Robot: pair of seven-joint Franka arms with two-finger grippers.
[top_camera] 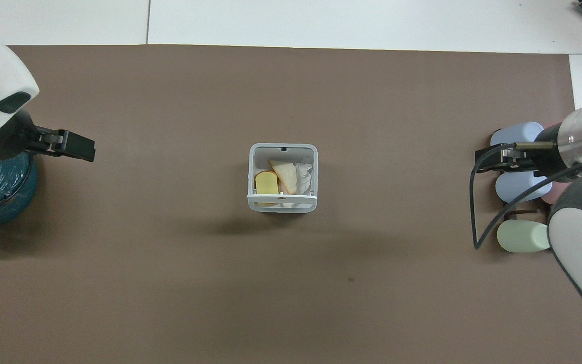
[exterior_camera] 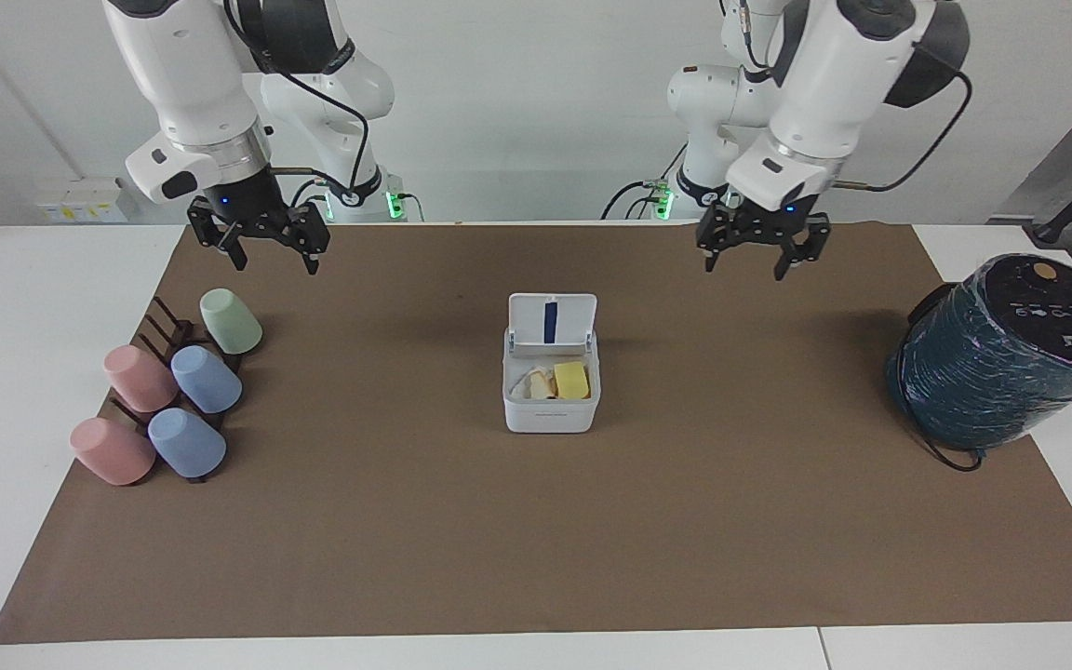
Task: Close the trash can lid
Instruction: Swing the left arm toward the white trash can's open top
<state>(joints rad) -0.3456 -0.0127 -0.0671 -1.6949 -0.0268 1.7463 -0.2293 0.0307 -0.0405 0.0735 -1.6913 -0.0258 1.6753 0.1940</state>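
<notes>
The small white trash can (exterior_camera: 550, 414) stands in the middle of the brown mat and also shows in the overhead view (top_camera: 282, 147). Its lid (exterior_camera: 531, 321) stands upright on the side nearer to the robots, blue strip showing; from overhead the lid (top_camera: 282, 196) is edge-on. A yellow piece and white scraps lie inside. My left gripper (exterior_camera: 745, 268) is open and empty in the air, over the mat between the can and the teal cylinder; it also shows in the overhead view (top_camera: 71, 145). My right gripper (exterior_camera: 275, 264) is open and empty, waiting over the cups.
A large dark teal wrapped cylinder (exterior_camera: 1001, 358) stands at the left arm's end of the table, at the mat's edge. Several pastel cups (exterior_camera: 206, 380) lie on a dark rack at the right arm's end. The brown mat (exterior_camera: 536, 540) covers most of the white table.
</notes>
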